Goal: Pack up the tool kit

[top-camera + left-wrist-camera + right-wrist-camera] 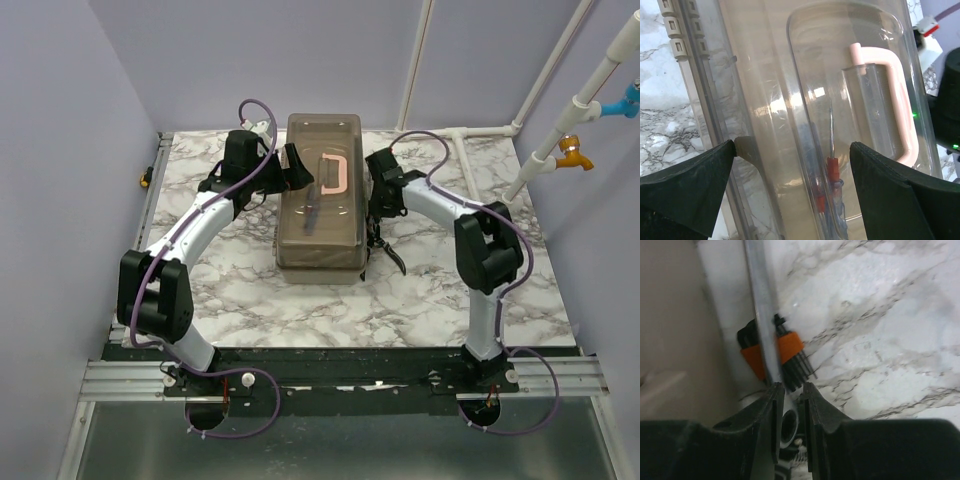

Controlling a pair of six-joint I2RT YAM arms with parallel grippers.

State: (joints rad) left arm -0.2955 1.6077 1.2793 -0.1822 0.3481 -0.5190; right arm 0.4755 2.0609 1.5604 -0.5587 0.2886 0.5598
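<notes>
Poises left tool (792, 150) spread over toolbox (320, 205), likely steadying; holds right tool (793, 390) nearly pressed together by hex keys (790, 347), grip unclear.

arms (200, 215): white links, black joints | cables (245, 105): purple | gripper fingers (685, 185): black, wedge-shaped

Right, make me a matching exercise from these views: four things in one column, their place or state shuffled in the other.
1 smoky grey-brown plastic toolbox
2 orange-and-black hex key set
3 left gripper
4 white plastic pipes

A jaws wide apart
B rising at the back right
C closed, pink handle on top
D lying flat beside the box

Pairs: 1-C, 2-D, 3-A, 4-B
</notes>
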